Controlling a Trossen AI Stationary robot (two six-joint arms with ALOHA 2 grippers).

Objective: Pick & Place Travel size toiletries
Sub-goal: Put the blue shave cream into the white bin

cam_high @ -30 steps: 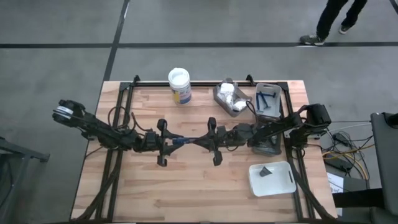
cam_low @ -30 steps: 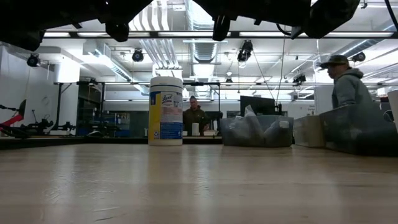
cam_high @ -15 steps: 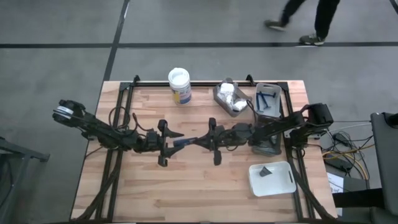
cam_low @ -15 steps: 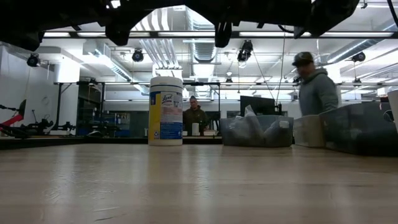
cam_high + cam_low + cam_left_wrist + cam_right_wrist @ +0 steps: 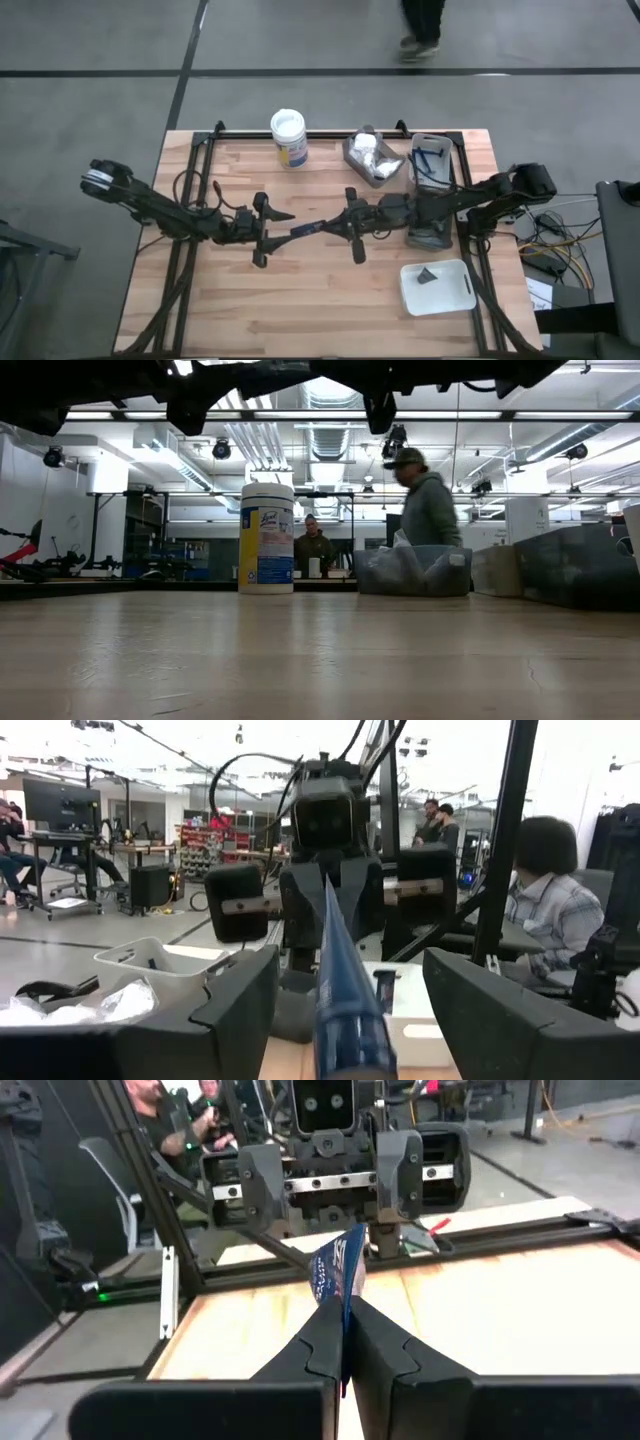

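Now your right gripper is clenched on the blue stick, which juts forward from its jaws; your left gripper stands released with the stick's far end between its open jaws, so the handover looks done

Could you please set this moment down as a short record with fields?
handover: blue tube passing between arms in mid-air over the table
right gripper: shut on blue tube
left gripper: open, fingers either side of the tube's end
white tray: holds one dark item
jar: upright at far edge
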